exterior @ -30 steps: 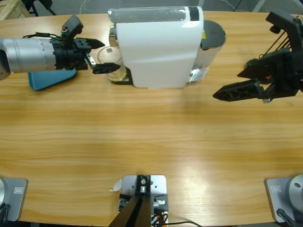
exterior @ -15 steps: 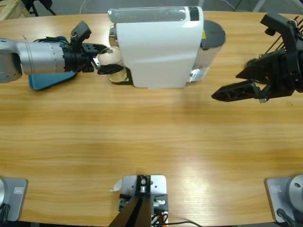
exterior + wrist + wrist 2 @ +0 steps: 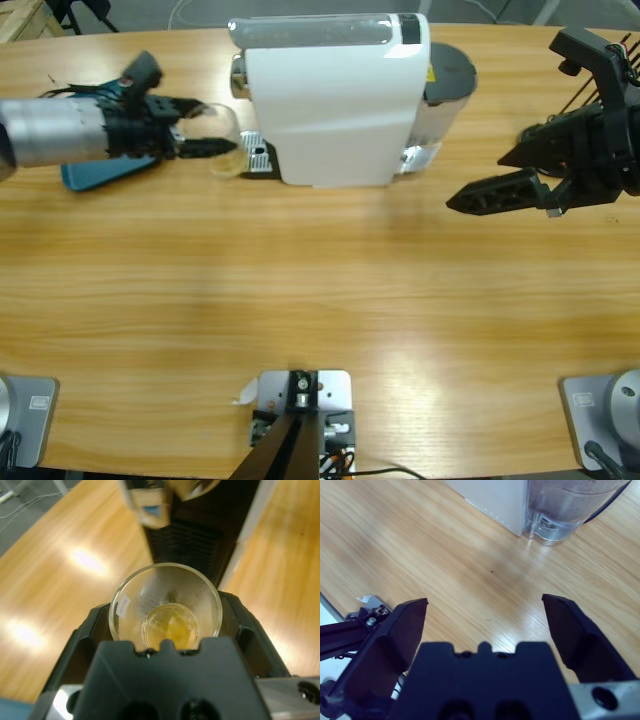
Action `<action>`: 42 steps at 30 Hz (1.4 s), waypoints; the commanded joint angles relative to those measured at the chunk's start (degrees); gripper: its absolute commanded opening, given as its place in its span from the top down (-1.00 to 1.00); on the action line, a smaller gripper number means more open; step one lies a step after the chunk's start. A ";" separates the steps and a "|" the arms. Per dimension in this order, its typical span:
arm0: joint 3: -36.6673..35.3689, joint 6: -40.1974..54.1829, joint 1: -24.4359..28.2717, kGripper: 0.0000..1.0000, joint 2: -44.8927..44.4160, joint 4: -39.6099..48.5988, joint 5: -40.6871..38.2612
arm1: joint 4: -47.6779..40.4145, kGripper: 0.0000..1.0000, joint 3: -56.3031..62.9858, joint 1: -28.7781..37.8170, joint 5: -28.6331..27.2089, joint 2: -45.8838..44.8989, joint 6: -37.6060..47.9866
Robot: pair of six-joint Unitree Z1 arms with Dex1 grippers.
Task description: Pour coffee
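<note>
My left gripper [image 3: 203, 130] is shut on a small clear glass [image 3: 222, 124], held just left of the white coffee machine [image 3: 335, 100]. In the left wrist view the glass [image 3: 165, 587] sits between the two black jaws of the left gripper [image 3: 167, 611]. A shallow pool of amber coffee [image 3: 170, 630] lies at its bottom. The machine's black drip tray [image 3: 197, 540] and spout [image 3: 150, 502] are right ahead. My right gripper [image 3: 480, 197] hangs open and holds nothing at the table's right side, right of the machine.
A blue flat object [image 3: 95, 170] lies under the left arm. The drip tray's metal grate [image 3: 258, 152] shows bare beside the glass. In the right wrist view, under the open right gripper [image 3: 485, 607], are bare table and the machine's clear water tank [image 3: 565, 510].
The left gripper has drawn the glass leftward off the drip tray and away from the machine, leaving the grate uncovered. The right arm has hardly moved.
</note>
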 commanded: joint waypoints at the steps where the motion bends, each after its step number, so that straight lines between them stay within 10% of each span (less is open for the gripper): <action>1: 2.38 -5.28 3.19 1.00 -15.34 0.67 15.51 | 1.38 -1.00 -1.64 -0.90 0.57 -2.10 -0.02; 10: 6.23 -22.10 14.02 1.00 -12.49 2.87 33.75 | 6.41 -1.00 -3.98 -0.90 0.60 -4.15 -0.29; 37: 5.09 -22.40 14.81 1.00 3.74 -0.56 32.93 | 6.74 -1.00 -0.10 -0.82 0.66 -6.84 -0.46; 38: 5.37 -22.40 14.86 0.87 3.02 -0.59 32.93 | 6.88 -1.00 -0.15 -0.82 0.66 -6.96 -0.43; 39: 5.63 -22.63 14.61 -0.38 2.35 -0.73 32.93 | 7.02 -1.00 -0.15 -0.82 0.71 -7.12 -0.37; 40: 5.95 -23.15 14.44 -0.93 1.59 -1.16 32.93 | 7.09 -1.00 -0.15 -0.82 0.74 -7.25 -0.30; 42: 7.55 -23.87 14.37 -0.99 0.19 -3.85 33.00 | 7.30 -1.00 -0.24 -0.82 0.74 -7.53 -0.25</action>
